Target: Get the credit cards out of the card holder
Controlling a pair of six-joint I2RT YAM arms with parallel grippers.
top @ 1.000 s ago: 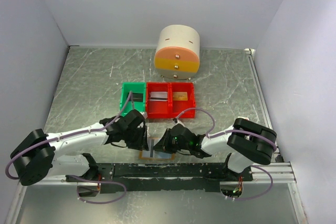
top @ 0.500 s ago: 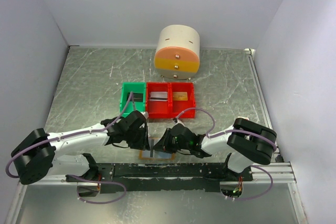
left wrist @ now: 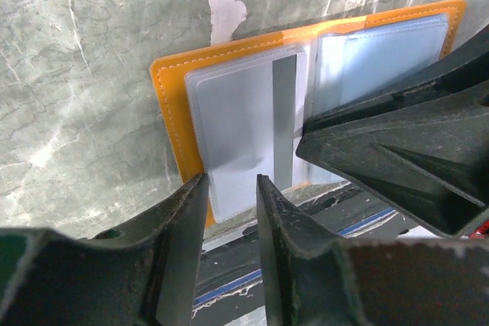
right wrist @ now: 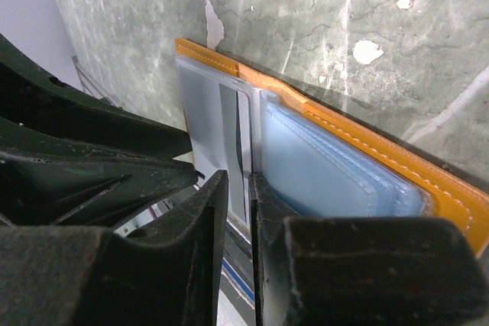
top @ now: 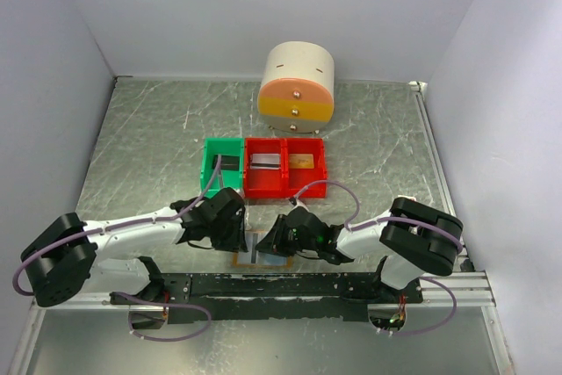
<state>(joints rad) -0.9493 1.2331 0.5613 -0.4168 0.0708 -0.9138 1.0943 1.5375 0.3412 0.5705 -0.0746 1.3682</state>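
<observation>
Card holder [left wrist: 172, 112] lying open, left hand [left wrist: 231, 182] parted over grey card [left wrist: 244, 127], right hand [right wrist: 238, 179] nearly closed, grip unclear

I find the open orange card holder [top: 263, 258] crowded: the black left gripper [left wrist: 231, 196] and black right gripper [right wrist: 238, 196] meet over it. Behind it, the green plastic bin [top: 211, 148] and red plastic bin [top: 285, 189] block me. Far left of it, the grey marbled table [top: 140, 155] gives room.

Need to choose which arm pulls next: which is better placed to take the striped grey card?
Left, probably. The left gripper stands open astride the near edge of the grey card; the right gripper sits at the fold of the card holder, likely steadying it.
</observation>
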